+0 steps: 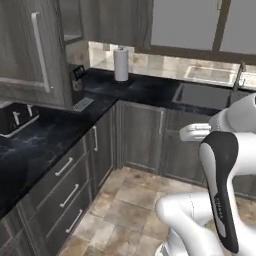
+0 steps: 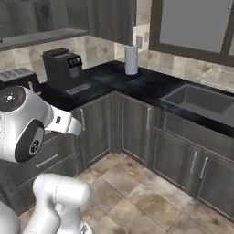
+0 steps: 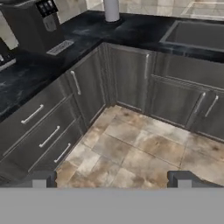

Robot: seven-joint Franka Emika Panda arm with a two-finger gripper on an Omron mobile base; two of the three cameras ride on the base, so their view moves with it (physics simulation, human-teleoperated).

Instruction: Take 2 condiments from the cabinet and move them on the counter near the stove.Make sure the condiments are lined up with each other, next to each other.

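Note:
In the hand view my gripper is open, its two dark fingertips set wide apart with nothing between them, aimed down at the tiled floor in the kitchen corner. The cabinet, dark grey wood grain with a long silver bar handle, hangs at the upper left of the left base view, far from my hand. A grey shelf shows at the top left of the right base view. The black counter runs around the corner. The condiments and the stove are out of view.
A black coffee machine and a paper towel roll stand on the counter. A sink lies to the right. Grey drawers line the left. A dark appliance sits far left.

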